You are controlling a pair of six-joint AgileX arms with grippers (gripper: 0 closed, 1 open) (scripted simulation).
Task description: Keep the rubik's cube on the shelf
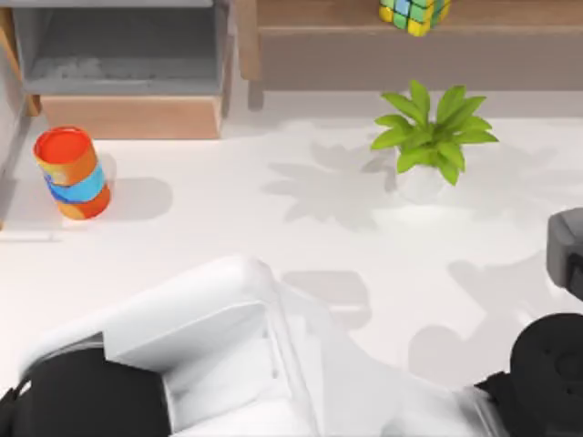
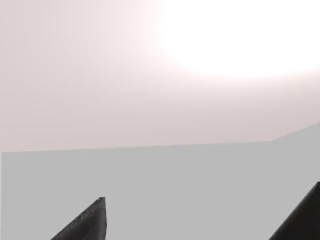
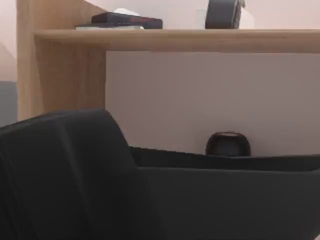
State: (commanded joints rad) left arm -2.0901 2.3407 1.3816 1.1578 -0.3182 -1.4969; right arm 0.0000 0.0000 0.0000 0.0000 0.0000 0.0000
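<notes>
Orange-and-blue can (image 1: pixel 72 173) near the table's (image 1: pixel 237 218) left edge, in front of the grey-lined open box (image 1: pixel 118 64) at the back left corner. Left arm (image 1: pixel 182 364) low at the front edge, well apart from everything.

Further right, along the back edge: shelf (image 1: pixel 346 38), with the rubik's cube (image 1: pixel 414 14) resting on it close to its front lip. Judged from that, task as good as done. Potted plant (image 1: pixel 432 135) on the table just in front, below the cube. Right arm (image 1: pixel 547 364) at the front right corner, right gripper (image 1: pixel 568 248) at the right edge.

Possible trouble: any reach toward the back by the right arm, brushing the plant's leaves or tipping its pot; a knock against the shelf's lip, rolling the cube off the front and down onto the plant. Safest to keep both arms back.

From above: cube, plant and can laid out, but nothing of jaw spread. From the left wrist: left gripper (image 2: pixel 200 227) spread wide, dark fingertips (image 2: pixel 92 220) far apart, holding nothing, facing a bare grey wall. From the right wrist: dark bulk close up beneath a wooden ledge (image 3: pixel 200 37); grip state impossible to tell.
</notes>
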